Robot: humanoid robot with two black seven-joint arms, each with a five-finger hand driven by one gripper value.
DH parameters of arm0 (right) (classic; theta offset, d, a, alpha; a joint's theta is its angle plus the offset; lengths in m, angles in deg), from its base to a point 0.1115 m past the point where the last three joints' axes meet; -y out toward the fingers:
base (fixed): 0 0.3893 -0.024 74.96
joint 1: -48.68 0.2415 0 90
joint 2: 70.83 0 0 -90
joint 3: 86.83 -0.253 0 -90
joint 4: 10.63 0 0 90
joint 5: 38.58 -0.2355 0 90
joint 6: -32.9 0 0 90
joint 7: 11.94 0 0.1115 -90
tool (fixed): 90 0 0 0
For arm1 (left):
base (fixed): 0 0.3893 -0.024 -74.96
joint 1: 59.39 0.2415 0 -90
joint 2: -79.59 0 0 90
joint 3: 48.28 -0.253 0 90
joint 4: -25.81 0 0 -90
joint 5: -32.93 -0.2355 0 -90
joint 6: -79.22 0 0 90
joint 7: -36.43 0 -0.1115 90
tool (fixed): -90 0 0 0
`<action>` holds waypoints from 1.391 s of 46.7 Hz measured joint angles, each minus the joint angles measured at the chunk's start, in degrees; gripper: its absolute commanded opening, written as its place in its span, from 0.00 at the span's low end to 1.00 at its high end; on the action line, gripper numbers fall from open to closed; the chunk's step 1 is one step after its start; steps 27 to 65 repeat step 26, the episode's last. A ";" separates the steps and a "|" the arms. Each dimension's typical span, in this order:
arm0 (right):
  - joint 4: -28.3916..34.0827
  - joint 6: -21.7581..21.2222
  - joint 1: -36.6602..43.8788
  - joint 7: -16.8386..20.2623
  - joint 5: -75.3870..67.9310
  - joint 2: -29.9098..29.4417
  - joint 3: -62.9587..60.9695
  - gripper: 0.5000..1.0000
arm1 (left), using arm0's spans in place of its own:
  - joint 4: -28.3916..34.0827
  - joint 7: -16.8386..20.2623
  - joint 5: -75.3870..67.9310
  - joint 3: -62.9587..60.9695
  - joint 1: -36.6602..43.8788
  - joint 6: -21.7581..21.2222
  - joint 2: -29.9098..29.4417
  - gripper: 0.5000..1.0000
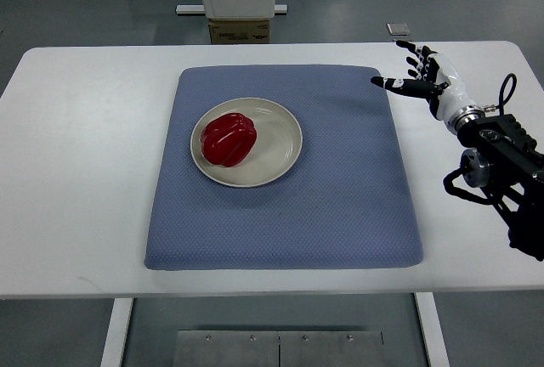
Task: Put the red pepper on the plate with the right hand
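The red pepper [229,138] lies on the plate [285,159], seated in the left half of the dish and wholly inside its rim, with no part overhanging. The plate rests on a blue mat [340,206], which in turn lies flat on the white counter [76,172]. The right hand [421,74] is at the far right corner of the mat, well apart from the plate, with its arm entering from the right edge of the view. Its fingers are spread and extended, the thumb pointing toward the mat, and it holds nothing. No contact between hand and pepper is visible. The left arm is not in view. Judgement on progress: the placement called for by the task appears complete, since the pepper is at rest on the plate and the hand is empty and clear of it. What remains, if anything, would seem to be only the return of the arm to a resting position. The pepper appears stable where it lies; no risk of rolling off the plate is evident. Beyond the counter a cardboard box [239,31] stands on the floor.
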 measured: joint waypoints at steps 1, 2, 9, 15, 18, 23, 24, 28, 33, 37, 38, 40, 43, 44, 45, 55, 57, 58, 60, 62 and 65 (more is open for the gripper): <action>0.01 -0.01 -0.28 -0.10 -0.81 -0.36 -0.59 1.00 | 0.00 -0.01 0.00 0.00 0.01 0.00 0.00 1.00; 0.04 0.04 -0.75 -0.26 -1.60 -0.79 -1.38 1.00 | 0.00 -0.01 0.00 0.00 0.01 0.00 0.00 1.00; -0.04 0.24 -2.09 -0.73 -3.06 -2.34 -3.89 1.00 | 0.00 -0.02 0.00 0.00 0.00 0.00 0.00 1.00; -0.06 0.22 -2.79 -0.75 -4.00 -2.79 -4.05 1.00 | 0.00 -0.02 0.00 0.00 0.00 0.00 0.00 1.00; -0.06 0.22 -2.90 -0.75 -4.19 -2.87 -4.04 1.00 | 0.00 -0.02 0.00 0.00 0.00 0.00 0.00 1.00; -0.04 0.20 -2.97 -0.70 -4.29 -2.89 -3.97 1.00 | 0.00 -0.02 0.00 0.00 0.00 0.00 0.00 1.00; -0.02 0.19 -2.98 -0.68 -4.30 -2.89 -3.97 1.00 | 0.00 -0.02 0.00 0.00 0.00 0.00 0.00 1.00; 0.05 0.16 -2.98 -0.67 -4.30 -2.89 -3.97 1.00 | 0.00 -0.02 0.00 0.00 0.00 0.00 0.00 1.00; 0.05 0.16 -2.98 -0.67 -4.30 -2.89 -3.97 1.00 | 0.00 -0.02 0.00 0.00 0.00 0.00 0.00 1.00; 0.05 0.16 -2.98 -0.67 -4.30 -2.89 -3.97 1.00 | 0.00 -0.02 0.00 0.00 0.00 0.00 0.00 1.00; 0.05 0.16 -2.98 -0.67 -4.30 -2.89 -3.97 1.00 | 0.00 -0.02 0.00 0.00 0.00 0.00 0.00 1.00; 0.05 0.16 -2.98 -0.67 -4.30 -2.89 -3.97 1.00 | 0.00 -0.02 0.00 0.00 0.00 0.00 0.00 1.00; 0.05 0.16 -2.98 -0.67 -4.30 -2.89 -3.97 1.00 | 0.00 -0.02 0.00 0.00 0.00 0.00 0.00 1.00; 0.05 0.16 -2.98 -0.67 -4.30 -2.89 -3.97 1.00 | 0.00 -0.02 0.00 0.00 0.00 0.00 0.00 1.00; 0.05 0.16 -2.98 -0.67 -4.30 -2.89 -3.97 1.00 | 0.00 -0.02 0.00 0.00 0.00 0.00 0.00 1.00; 0.05 0.16 -2.98 -0.67 -4.30 -2.89 -3.97 1.00 | 0.00 -0.02 0.00 0.00 0.00 0.00 0.00 1.00; 0.05 0.16 -2.98 -0.67 -4.30 -2.89 -3.97 1.00 | 0.00 -0.02 0.00 0.00 0.00 0.00 0.00 1.00; 0.05 0.16 -2.98 -0.67 -4.30 -2.89 -3.97 1.00 | 0.00 -0.02 0.00 0.00 0.00 0.00 0.00 1.00; 0.05 0.16 -2.98 -0.67 -4.30 -2.89 -3.97 1.00 | 0.00 -0.02 0.00 0.00 0.00 0.00 0.00 1.00; 0.05 0.16 -2.98 -0.67 -4.30 -2.89 -3.97 1.00 | 0.00 -0.02 0.00 0.00 0.00 0.00 0.00 1.00; 0.05 0.16 -2.98 -0.67 -4.30 -2.89 -3.97 1.00 | 0.00 -0.02 0.00 0.00 0.00 0.00 0.00 1.00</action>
